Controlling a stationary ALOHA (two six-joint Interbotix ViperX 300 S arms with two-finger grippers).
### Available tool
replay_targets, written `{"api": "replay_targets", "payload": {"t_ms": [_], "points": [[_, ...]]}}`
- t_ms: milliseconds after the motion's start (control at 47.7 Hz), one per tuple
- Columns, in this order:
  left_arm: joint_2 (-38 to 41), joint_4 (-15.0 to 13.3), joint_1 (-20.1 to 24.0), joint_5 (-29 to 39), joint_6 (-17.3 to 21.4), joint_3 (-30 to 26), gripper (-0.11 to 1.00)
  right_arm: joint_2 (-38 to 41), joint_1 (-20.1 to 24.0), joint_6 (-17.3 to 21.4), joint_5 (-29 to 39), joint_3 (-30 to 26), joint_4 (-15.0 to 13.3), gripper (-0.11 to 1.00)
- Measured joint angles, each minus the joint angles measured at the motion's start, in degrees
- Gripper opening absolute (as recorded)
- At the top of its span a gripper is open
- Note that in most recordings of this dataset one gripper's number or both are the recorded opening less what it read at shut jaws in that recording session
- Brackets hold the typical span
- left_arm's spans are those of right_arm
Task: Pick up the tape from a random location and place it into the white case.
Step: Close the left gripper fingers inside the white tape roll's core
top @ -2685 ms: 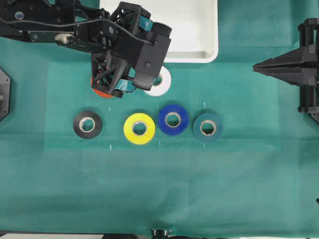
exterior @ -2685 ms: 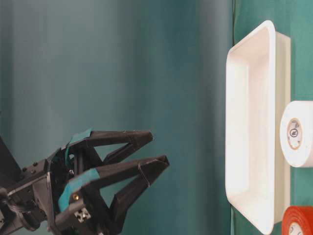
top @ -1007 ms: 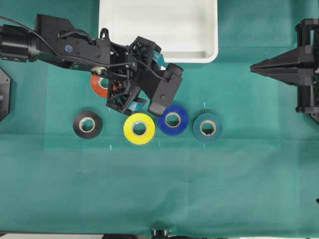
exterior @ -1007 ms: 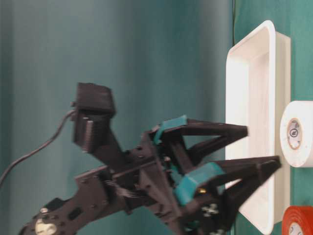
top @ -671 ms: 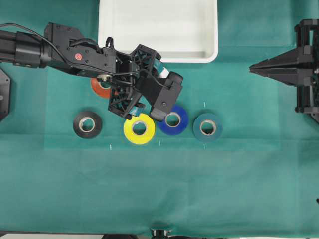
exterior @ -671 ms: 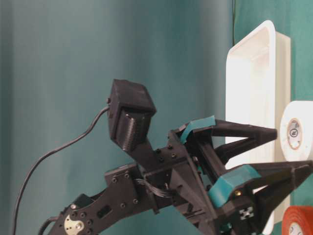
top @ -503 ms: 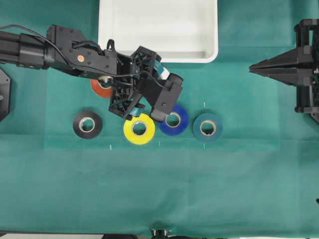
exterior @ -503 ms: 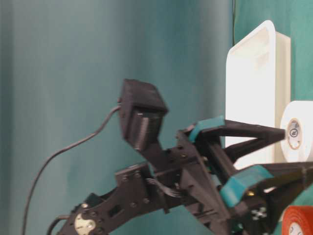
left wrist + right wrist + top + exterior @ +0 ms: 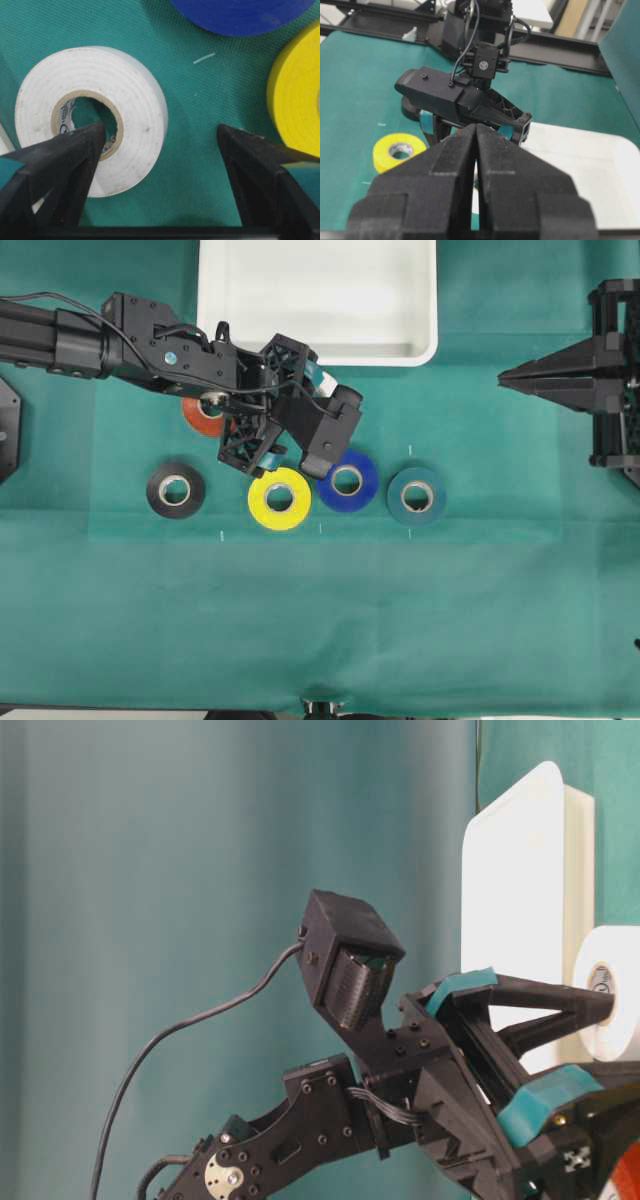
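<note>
One finger [image 9: 65, 155] of the left gripper [image 9: 160, 150] sits over the tape [image 9: 92, 117] core hole, the other out past its rim toward the yellow roll [image 9: 297, 95]. So the wide-open, empty jaws straddle one wall of the ring, which lies flat on the cloth just below the white case [image 9: 318, 355]. The right gripper [image 9: 476, 150], pressed closed, is parked well away.

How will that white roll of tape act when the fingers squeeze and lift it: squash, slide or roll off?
The tape will probably hold its shape: it is thickly wound around a cardboard core. Lying flat on the cloth, it seems unlikely to roll. The left gripper is open, with one finger over the core hole and one outside the wall, so a slip looks unlikely, though the roll might tilt when lifted.
</note>
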Motion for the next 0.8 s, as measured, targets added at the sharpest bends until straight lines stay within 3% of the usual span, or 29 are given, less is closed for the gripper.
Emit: {"api": "replay_targets", "payload": {"t_ms": [797], "points": [[0.18,0.09,0.0,-0.62,0.26,-0.09,0.97,0.44,0.0,0.0,0.09,0.0,0.0,0.0]]}}
